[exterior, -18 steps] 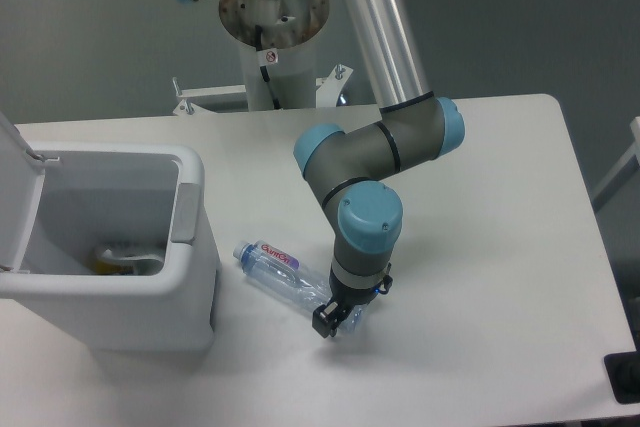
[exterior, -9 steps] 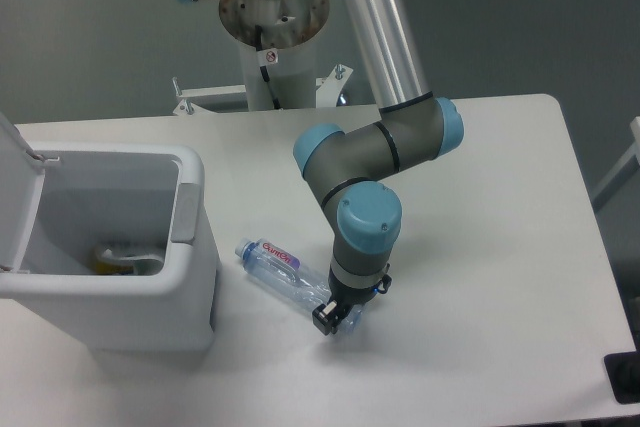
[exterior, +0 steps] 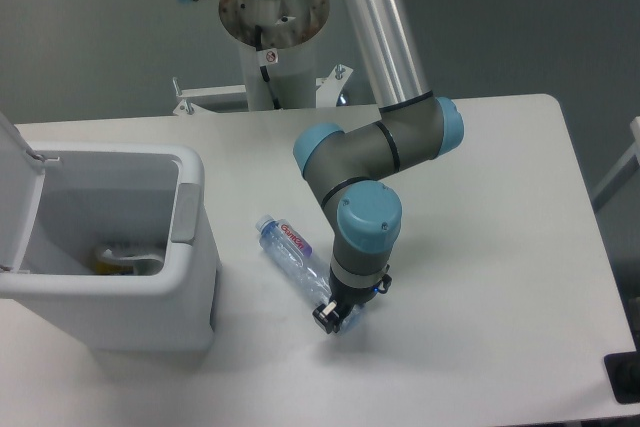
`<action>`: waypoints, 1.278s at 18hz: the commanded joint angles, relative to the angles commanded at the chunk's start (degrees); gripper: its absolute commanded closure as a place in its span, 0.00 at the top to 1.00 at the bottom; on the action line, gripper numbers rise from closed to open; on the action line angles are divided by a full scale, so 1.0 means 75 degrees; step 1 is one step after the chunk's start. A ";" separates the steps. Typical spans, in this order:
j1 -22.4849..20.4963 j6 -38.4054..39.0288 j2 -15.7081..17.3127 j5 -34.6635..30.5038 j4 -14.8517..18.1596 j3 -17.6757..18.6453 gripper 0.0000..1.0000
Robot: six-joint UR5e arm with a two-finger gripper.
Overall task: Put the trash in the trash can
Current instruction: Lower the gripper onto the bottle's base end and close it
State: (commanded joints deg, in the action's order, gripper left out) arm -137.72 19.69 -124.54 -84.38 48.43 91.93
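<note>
Open-lidded trash can (exterior: 190, 277) with scraps inside, tool (exterior: 335, 315) clamped on bottle (exterior: 292, 250) base, on table (exterior: 480, 247)

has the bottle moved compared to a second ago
Yes. The bottle has swung: its capped end is now higher in the view and farther from the trash can, while the gripper holds its other end.

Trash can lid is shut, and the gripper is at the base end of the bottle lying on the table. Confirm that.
Not quite: the trash can has its flip lid open, raised at its left side, with the inside exposed, as the camera view shows. The rest holds: the gripper is at the base end of the bottle lying on the table.
</note>
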 joint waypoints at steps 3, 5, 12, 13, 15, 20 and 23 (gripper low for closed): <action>0.0000 -0.0012 0.0000 0.0000 0.0000 0.0000 0.59; 0.0000 -0.0012 0.0000 0.0000 0.0000 0.0000 0.58; -0.0012 -0.0210 0.0082 0.0000 0.0012 -0.0059 0.57; -0.0012 -0.0234 0.0094 0.0000 0.0023 -0.0059 0.57; -0.0012 -0.0304 0.0129 0.0000 0.0023 -0.0059 0.57; -0.0058 -0.0445 0.0374 0.0000 0.0023 -0.0245 0.57; -0.0175 -0.0445 0.0679 0.0000 0.0082 -0.0515 0.57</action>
State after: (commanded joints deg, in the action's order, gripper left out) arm -139.04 16.35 -119.45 -84.38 49.04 88.07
